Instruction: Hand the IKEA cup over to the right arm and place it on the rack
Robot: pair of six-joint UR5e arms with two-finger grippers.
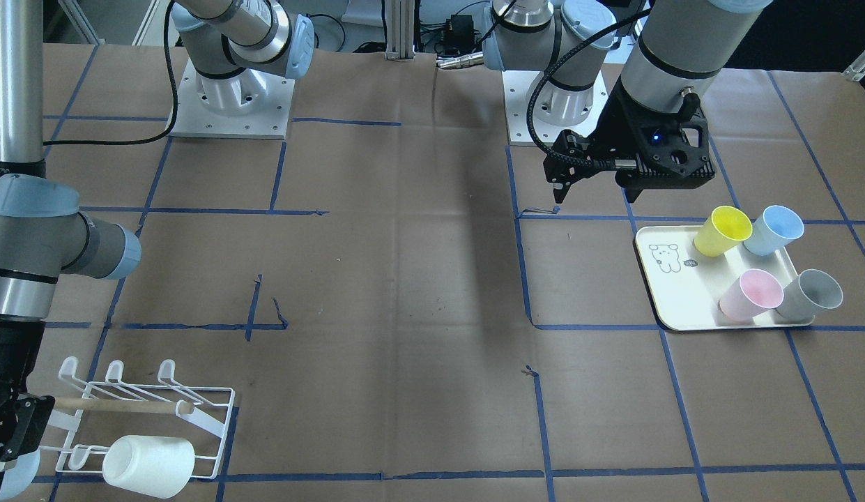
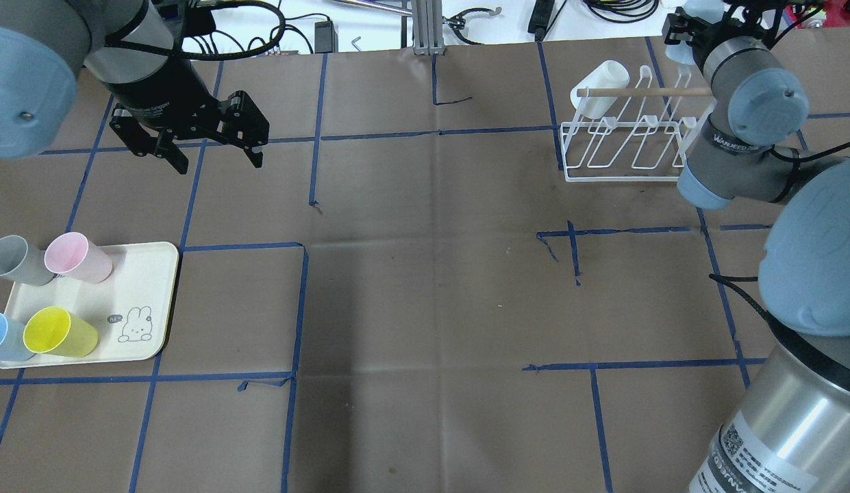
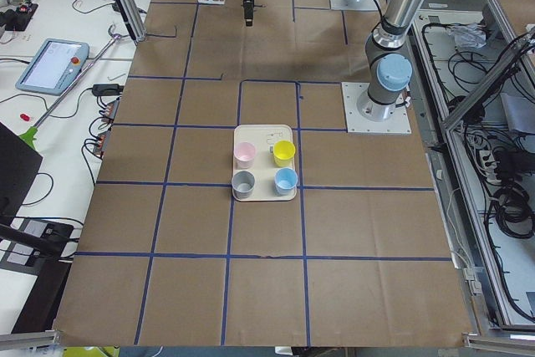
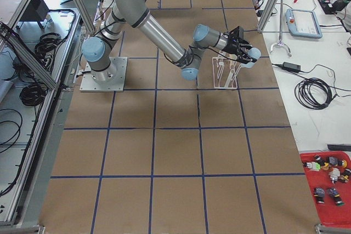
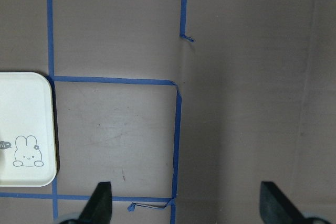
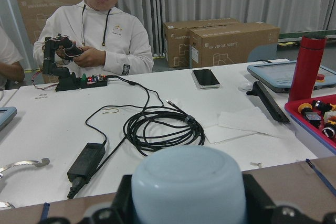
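Brown paper crossed by blue tape lines covers the worktop (image 2: 425,287). Toward its far right corner in the overhead view stands the white wire rack (image 2: 623,179), with a light wooden dowel (image 2: 644,91) running along its length. A white cup (image 2: 603,85) rests on its side on a prong at one end. The right pincer (image 6: 186,211) is at the rack's other end. It is closed round a pale-blue cup (image 6: 186,177), whose rounded base fills the bottom of the right wrist view. That cup is held off the paper just beside the rack; whether it touches the wire cannot be told. The left pincer (image 2: 219,161) hangs above bare paper with its fingers spread wide and nothing between them, near the cream tray (image 2: 151,301) but not over it. Four cups stand upright on the tray: a grey cup (image 2: 14,260), a pink cup (image 2: 75,257), a second blue cup (image 2: 3,335) and a yellow cup (image 2: 58,332). They sit beside a small rabbit drawing (image 2: 133,325).
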